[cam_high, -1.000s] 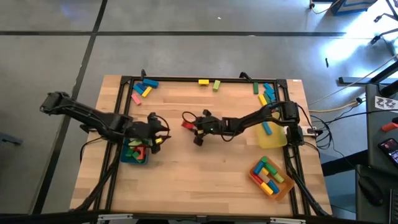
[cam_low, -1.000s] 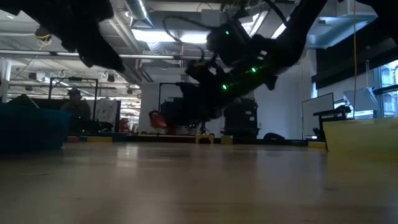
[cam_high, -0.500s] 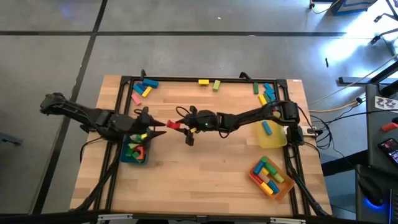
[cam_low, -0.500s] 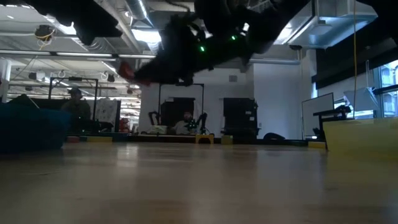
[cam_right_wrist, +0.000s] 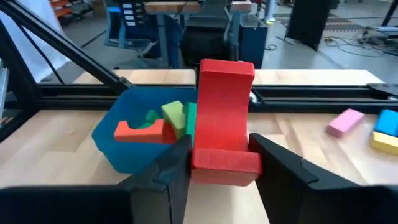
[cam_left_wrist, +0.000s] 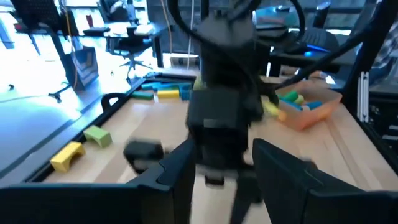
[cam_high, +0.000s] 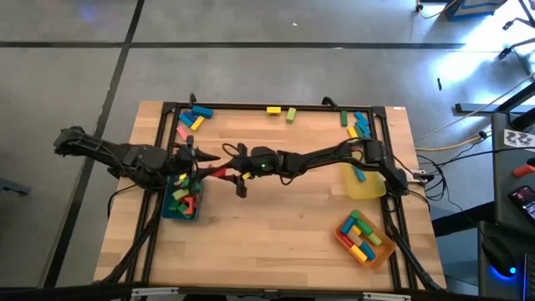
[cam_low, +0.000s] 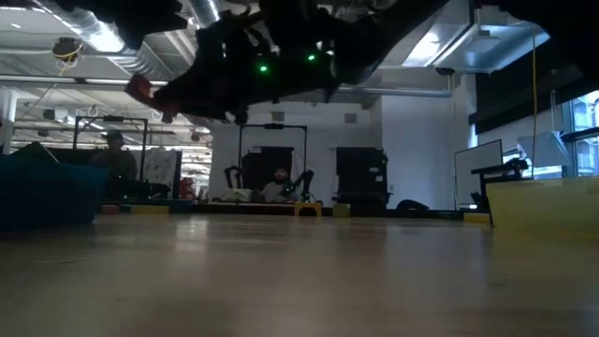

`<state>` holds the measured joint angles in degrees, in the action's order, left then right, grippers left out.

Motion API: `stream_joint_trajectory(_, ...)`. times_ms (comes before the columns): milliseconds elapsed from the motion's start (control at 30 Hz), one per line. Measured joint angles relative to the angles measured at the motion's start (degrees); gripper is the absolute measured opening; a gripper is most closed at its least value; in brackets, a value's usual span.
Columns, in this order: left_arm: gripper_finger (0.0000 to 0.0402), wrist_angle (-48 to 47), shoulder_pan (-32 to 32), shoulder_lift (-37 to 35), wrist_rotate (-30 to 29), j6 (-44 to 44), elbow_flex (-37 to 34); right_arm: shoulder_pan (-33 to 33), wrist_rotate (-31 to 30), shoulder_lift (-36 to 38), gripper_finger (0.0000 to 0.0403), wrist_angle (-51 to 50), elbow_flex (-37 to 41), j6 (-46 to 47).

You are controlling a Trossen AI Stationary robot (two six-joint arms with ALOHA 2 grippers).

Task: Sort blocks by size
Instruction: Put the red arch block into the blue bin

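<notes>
1. Right gripper (cam_high: 219,171) pinches a red block (cam_right_wrist: 224,112) between its fingers (cam_right_wrist: 283,171); arm stretched far across the table toward the teal tray (cam_high: 170,206)
2. Landmark = teal tray. From the right gripper the tray lies ahead and to the left and slightly lower; in the high view the red block hangs just beside the tray's right rim, not yet over its inside
3. The red block's long axis runs forward out of the grip, pointing just right of the tray. Looks like a flat painted wooden piece with one notched or arched end; smooth, matte red, hard edges
4. Left gripper (cam_high: 194,165) sits over the tray's far right corner, nearer the tray than the right one. Its fingers (cam_left_wrist: 280,171) stand apart with nothing between them. It faces the right gripper almost head-on, close
5. Tray holds red and green blocks (cam_right_wrist: 158,124), loosely heaped; shallow plastic wall, rounded corners
6. Judgement: handover step. The move needs a little more reach toward the left gripper, which closes on the block before the right lets go. Risk: the block could hit the left gripper's fingers and tip out of the grip
7. Other blocks: a small cluster (cam_high: 192,119) past the tray's far side; more lie well apart to its right, in the yellow tray (cam_high: 368,186) and orange tray (cam_high: 365,237)
8. Table (cam_high: 276,234) is bare pale wood, smooth, inside a black frame
</notes>
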<state>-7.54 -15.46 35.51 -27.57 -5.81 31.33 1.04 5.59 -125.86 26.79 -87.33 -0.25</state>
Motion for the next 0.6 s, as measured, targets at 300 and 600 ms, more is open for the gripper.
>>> stream_joint_trajectory(300,0.0143,1.06,-0.02,0.06,0.02,1.5,0.0,-2.01,0.52,-6.67,0.0144,0.08,-9.37,-1.57)
stream_joint_trajectory(600,0.0143,1.01,0.0,0.06,0.02,1.43,0.0,-3.27,1.47,-13.47,0.016,0.15,-18.46,-1.57)
